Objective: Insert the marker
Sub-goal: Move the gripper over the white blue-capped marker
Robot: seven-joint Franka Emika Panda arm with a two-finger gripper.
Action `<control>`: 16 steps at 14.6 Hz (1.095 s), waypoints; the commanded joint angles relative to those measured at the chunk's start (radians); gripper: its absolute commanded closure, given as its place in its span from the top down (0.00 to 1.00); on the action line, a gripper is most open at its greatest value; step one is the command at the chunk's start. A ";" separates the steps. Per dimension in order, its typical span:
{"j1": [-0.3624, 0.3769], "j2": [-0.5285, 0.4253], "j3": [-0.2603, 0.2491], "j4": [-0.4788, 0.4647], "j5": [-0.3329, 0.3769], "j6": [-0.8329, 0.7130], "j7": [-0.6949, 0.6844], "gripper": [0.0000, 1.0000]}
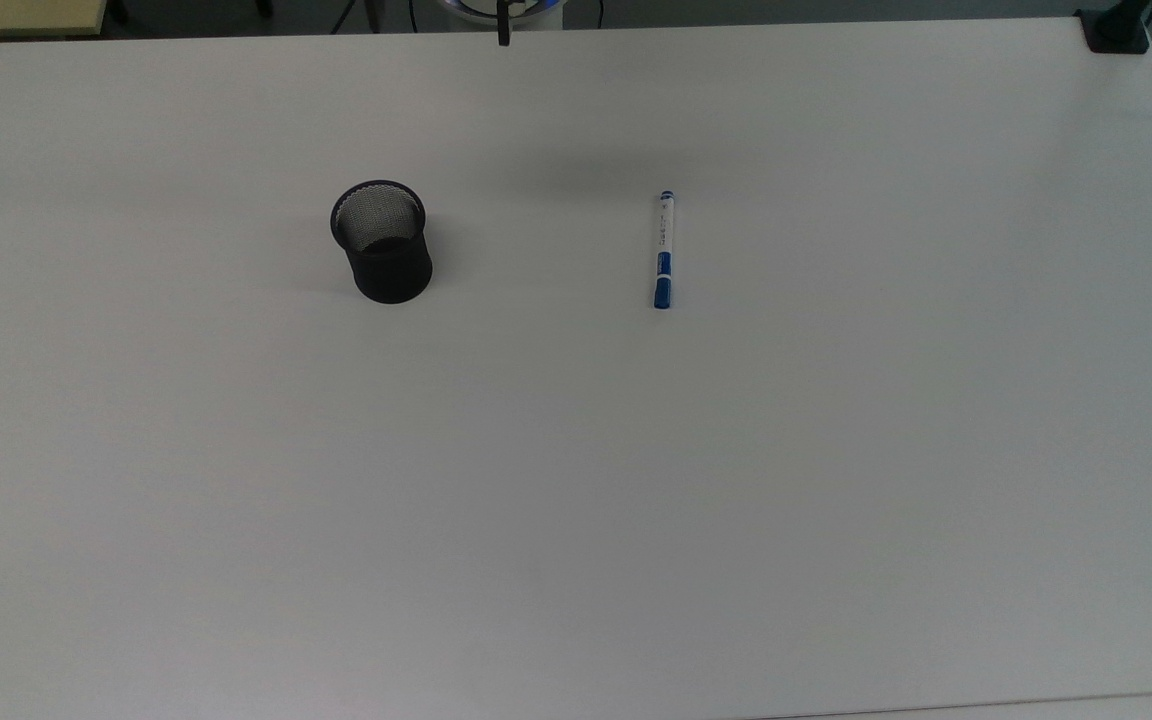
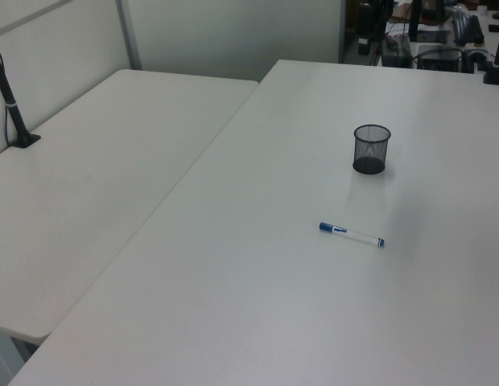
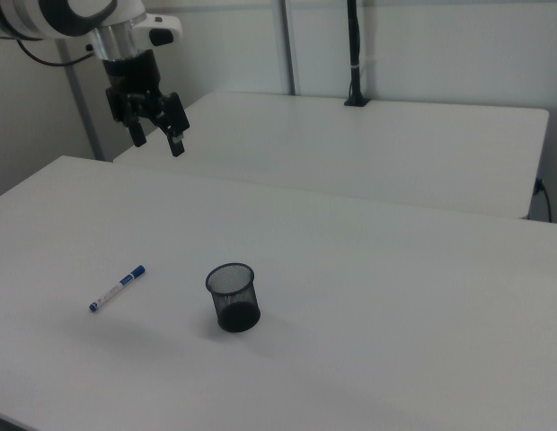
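Right view: hand [image 3: 156, 135] spread, empty, high up and clear of the marker [image 3: 117, 288] — a glancing pinch could roll it across the table [image 3: 368, 296].

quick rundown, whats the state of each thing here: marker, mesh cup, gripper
marker: lying flat on the white table, capped, apart from the cup, not held
black mesh cup: standing upright, mouth open, nothing in it
gripper: raised above the table's far edge in the right view, jaws open, holding nothing
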 commanded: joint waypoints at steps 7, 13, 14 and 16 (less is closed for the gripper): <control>0.006 -0.040 -0.008 -0.066 0.006 0.013 -0.167 1.00; 0.059 -0.035 0.000 -0.141 -0.001 -0.042 -0.334 1.00; 0.081 -0.032 0.003 -0.155 -0.001 -0.034 -0.281 1.00; 0.113 -0.029 0.038 -0.200 -0.001 0.016 -0.181 1.00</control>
